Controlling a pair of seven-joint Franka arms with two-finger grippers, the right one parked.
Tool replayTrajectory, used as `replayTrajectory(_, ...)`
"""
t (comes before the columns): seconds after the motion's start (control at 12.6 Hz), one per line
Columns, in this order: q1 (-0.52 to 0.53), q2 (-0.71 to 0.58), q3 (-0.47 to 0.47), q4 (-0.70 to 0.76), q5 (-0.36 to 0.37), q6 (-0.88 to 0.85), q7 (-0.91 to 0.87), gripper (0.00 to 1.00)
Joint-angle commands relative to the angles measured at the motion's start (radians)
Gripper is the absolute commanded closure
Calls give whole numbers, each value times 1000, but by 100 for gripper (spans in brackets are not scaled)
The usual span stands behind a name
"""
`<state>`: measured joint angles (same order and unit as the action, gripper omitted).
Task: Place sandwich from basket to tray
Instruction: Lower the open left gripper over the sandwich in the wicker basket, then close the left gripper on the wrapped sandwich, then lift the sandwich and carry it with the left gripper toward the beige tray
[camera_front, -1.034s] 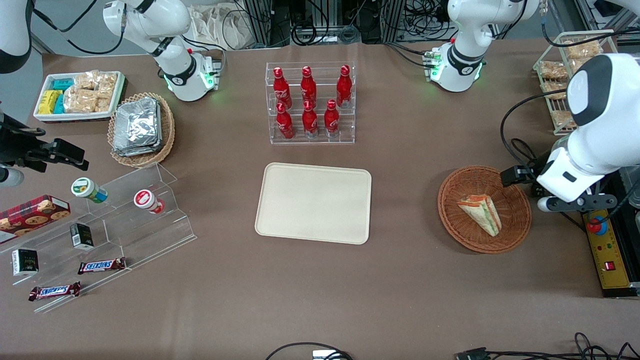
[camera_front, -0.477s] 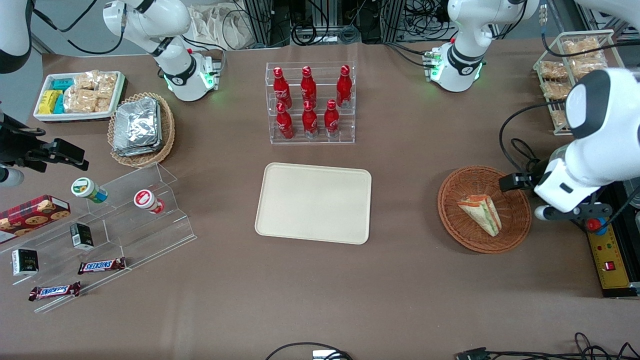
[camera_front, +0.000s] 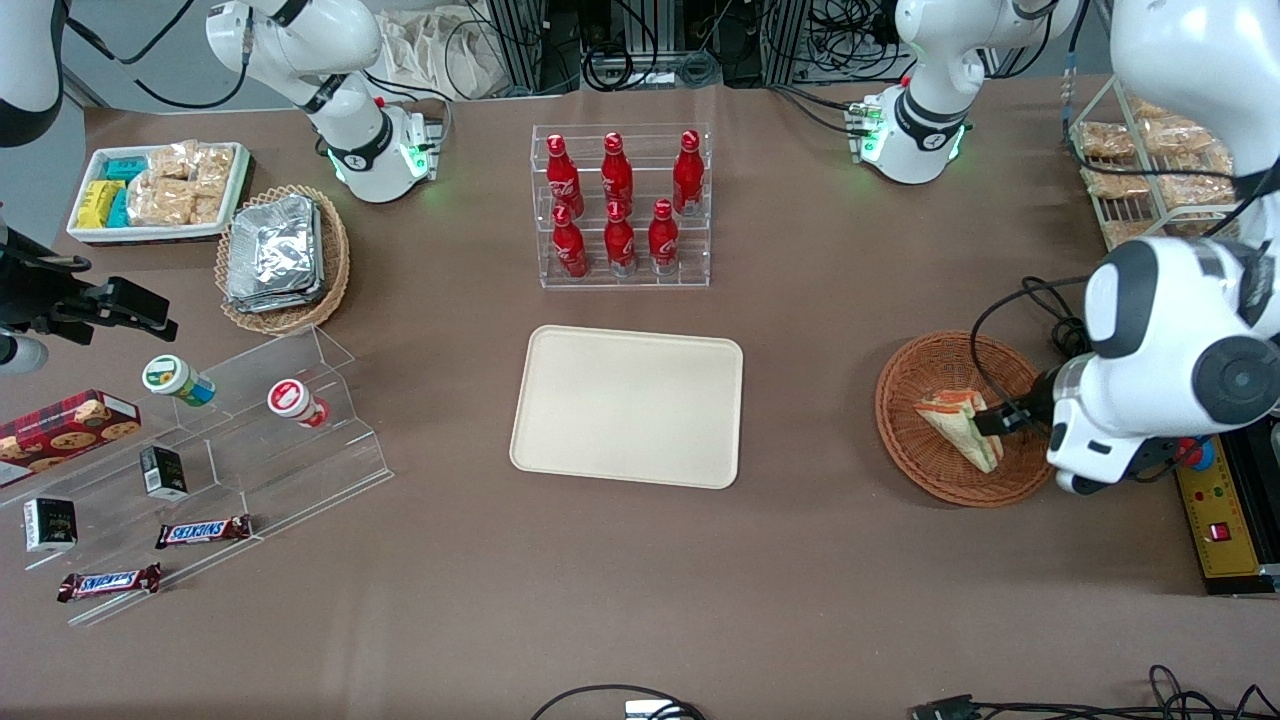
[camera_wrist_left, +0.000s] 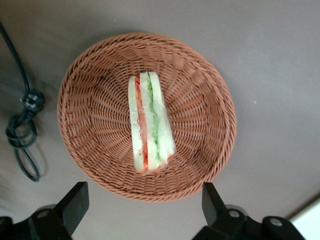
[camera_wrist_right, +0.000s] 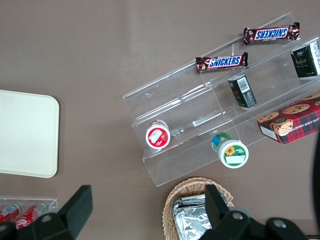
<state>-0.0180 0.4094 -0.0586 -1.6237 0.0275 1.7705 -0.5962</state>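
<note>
A brown tabletop (camera_front: 800, 560) carries an empty cream tray (camera_front: 627, 405) awaiting the sandwich (camera_wrist_left: 149, 123), which lies in the wicker basket (camera_wrist_left: 210, 95). The left arm's pincer (camera_wrist_left: 142, 210) hovers above it, fingers spread apart, apparently lining up a grasp.

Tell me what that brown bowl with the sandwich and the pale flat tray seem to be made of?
The basket looks like woven wicker, reddish-brown, with ribbed strands showing. The tray appears to be smooth matte cream plastic, though the look leaves that open. The gripper hangs open above the basket, over the sandwich.
</note>
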Motion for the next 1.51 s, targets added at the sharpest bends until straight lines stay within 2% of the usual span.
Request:
replayTrajectory(0.0,4,9,-3,-72,-6,99,-191,0)
replayTrajectory(0.24,1,20,-3,-131,-6,156,-232,0)
replayTrajectory(0.48,15,14,-1,-249,-4,286,-231,0)
replayTrajectory(0.8,24,16,-1,-311,-4,366,-231,1)
replayTrajectory(0.88,24,16,-1,-309,-3,366,-231,23)
replayTrajectory(0.95,24,16,-1,-309,0,366,-223,53)
replayTrajectory(1.03,18,14,-3,-309,0,365,-223,73)
replayTrajectory(1.19,18,8,-3,-297,2,340,-208,80)
replayTrajectory(1.35,13,-13,-7,-272,2,284,-182,100)
replayTrajectory(1.43,12,-20,-16,-237,0,239,-163,100)
